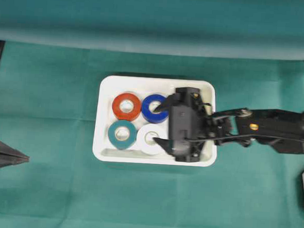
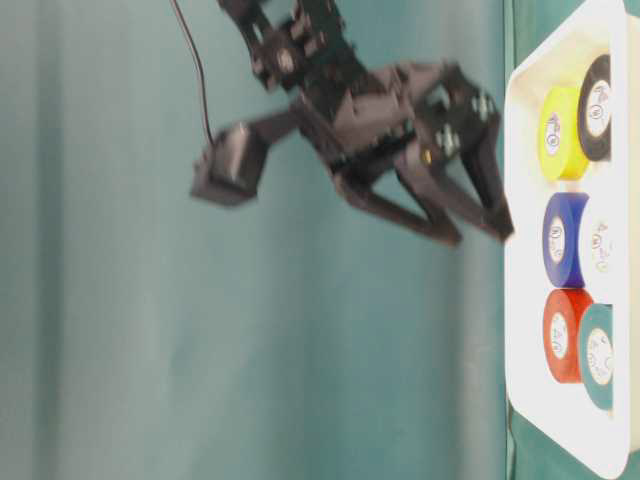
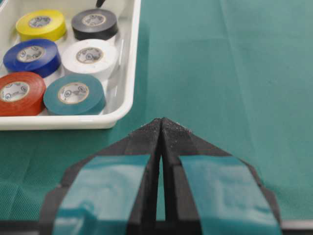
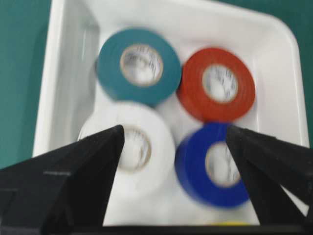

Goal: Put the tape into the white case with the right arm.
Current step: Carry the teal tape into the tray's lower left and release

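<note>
Tape rolls (image 3: 73,94), round and smooth, lie in your glossy white case (image 1: 102,152); your right gripper (image 1: 161,124) hangs above, spread, holding nothing; left gripper (image 3: 161,128) pressed together.

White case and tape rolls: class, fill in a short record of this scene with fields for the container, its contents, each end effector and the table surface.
container: white case, shallow tray on the cloth
contents: six rolls lying flat: yellow tape, black tape, blue tape, white tape, red tape, teal tape
right end effector: open, holding nothing, above the case over the blue and white rolls
left end effector: shut, empty, beside the case and apart from it
surface: green cloth
</note>
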`<state>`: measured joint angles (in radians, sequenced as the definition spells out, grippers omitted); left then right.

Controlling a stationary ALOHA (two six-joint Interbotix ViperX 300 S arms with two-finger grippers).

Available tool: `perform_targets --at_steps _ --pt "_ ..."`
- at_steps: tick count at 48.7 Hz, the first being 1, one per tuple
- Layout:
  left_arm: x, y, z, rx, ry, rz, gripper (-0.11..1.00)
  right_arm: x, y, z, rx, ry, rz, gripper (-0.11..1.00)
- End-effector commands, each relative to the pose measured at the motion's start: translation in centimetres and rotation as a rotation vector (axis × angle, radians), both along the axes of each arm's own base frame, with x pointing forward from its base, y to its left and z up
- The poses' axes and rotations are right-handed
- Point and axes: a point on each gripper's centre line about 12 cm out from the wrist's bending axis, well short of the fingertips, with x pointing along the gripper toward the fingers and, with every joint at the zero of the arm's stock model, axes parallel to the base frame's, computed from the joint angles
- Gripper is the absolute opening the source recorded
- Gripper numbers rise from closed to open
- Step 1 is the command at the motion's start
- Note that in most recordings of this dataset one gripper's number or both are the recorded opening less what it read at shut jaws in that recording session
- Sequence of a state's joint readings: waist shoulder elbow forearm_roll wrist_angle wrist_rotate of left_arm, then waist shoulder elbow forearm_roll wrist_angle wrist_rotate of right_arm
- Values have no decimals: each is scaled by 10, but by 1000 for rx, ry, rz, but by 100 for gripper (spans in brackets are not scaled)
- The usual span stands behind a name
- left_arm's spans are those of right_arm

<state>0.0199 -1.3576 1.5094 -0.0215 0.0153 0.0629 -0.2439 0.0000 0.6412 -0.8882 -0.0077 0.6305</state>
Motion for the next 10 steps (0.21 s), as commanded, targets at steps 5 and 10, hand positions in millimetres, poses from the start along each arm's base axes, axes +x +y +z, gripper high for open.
perform_targets --at_steps 5,10 --pt "1 0 4 -3 -8 2 0 -23 6 17 3 -41 -6 80" --pt "1 0 5 -1 -9 2 0 -40 10 17 15 -36 -18 80"
